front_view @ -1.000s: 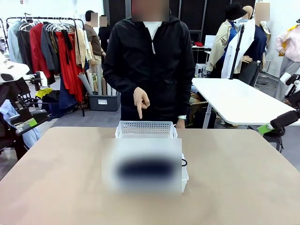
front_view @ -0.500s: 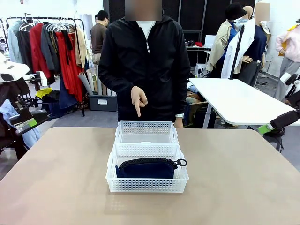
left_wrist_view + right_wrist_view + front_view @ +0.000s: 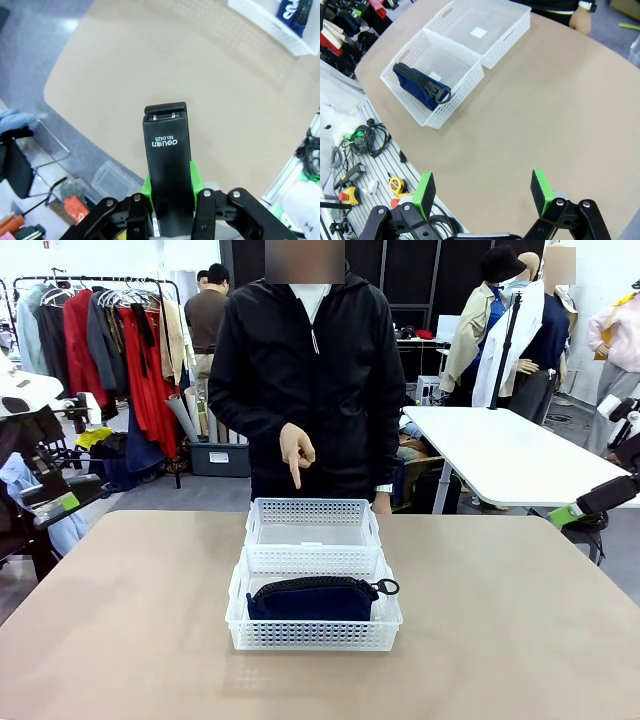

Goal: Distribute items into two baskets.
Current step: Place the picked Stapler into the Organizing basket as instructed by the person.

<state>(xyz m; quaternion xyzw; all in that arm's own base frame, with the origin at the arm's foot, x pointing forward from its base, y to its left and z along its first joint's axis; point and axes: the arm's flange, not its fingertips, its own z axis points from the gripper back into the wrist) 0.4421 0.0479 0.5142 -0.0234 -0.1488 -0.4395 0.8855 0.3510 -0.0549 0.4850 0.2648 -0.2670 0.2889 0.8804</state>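
Your tan round-cornered table (image 3: pixel 520 620) carries both baskets at its middle, with clothes racks behind the person at the far side.

Your left gripper (image 3: pixel 170 187) sits off the table's edge, above the floor, its green pads clamped on the black desk stapler (image 3: pixel 167 165), which points out toward the tabletop. Your right gripper (image 3: pixel 482 192) hovers over the table's near edge with jaws spread wide, holding and touching nothing. The navy blue soft fabric pouch (image 3: pixel 312 600) with its black zipper lies in the nearer white perforated plastic basket (image 3: pixel 240 630); the farther white perforated plastic basket (image 3: pixel 312 512) touches it. The person's hand (image 3: pixel 297 453) points a finger down toward the farther basket.
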